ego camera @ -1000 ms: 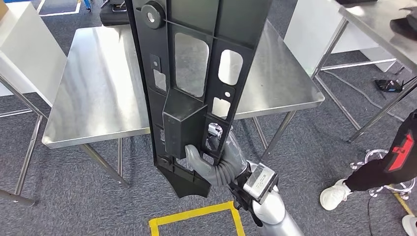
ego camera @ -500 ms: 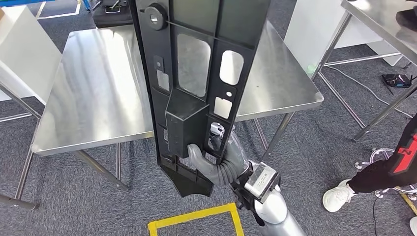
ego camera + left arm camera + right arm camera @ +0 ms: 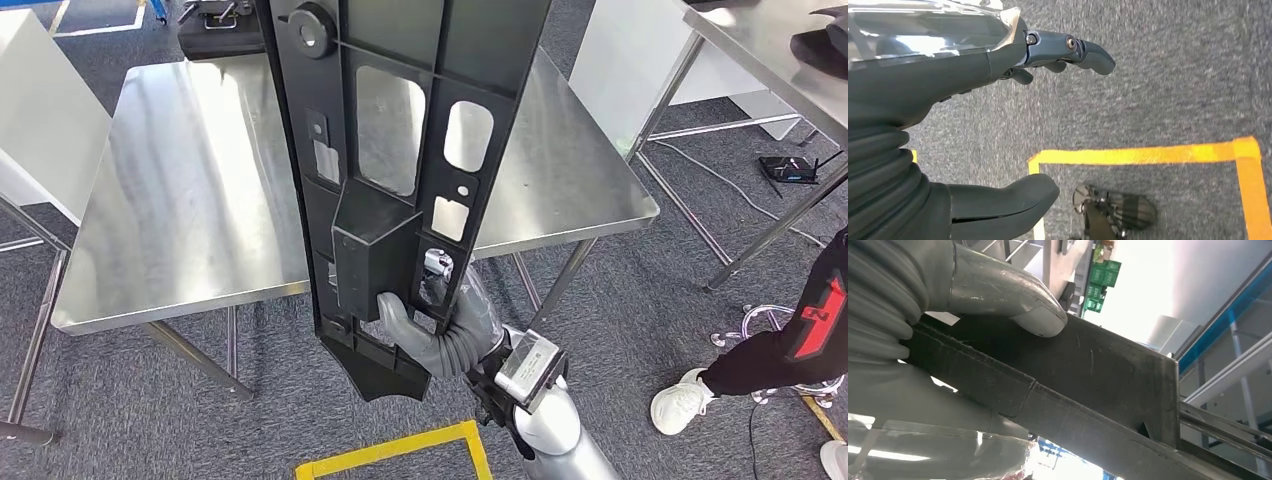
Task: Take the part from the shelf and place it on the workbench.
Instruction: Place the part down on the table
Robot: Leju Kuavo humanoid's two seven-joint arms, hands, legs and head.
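A long black plastic part [image 3: 400,130] with several cut-out windows and a boxy block stands nearly upright in the head view. My right hand [image 3: 440,325] grips it near its lower end, thumb on the block and fingers behind. In the right wrist view the thumb [image 3: 1018,302] presses on the part's black surface [image 3: 1088,375]. Behind the part lies the steel workbench [image 3: 200,210], with the part's lower end hanging in front of its near edge. My left hand [image 3: 998,125] hangs over the carpet, fingers apart and holding nothing.
Yellow tape [image 3: 390,452] marks a square on the grey carpet at my feet. A person's leg and white shoe [image 3: 690,395] are at the right. A second steel table [image 3: 770,50] stands at the far right, white cabinets [image 3: 40,90] at the left.
The whole view has shifted slightly: the workbench sits a little further left in the picture. My right hand keeps the same grip on the part.
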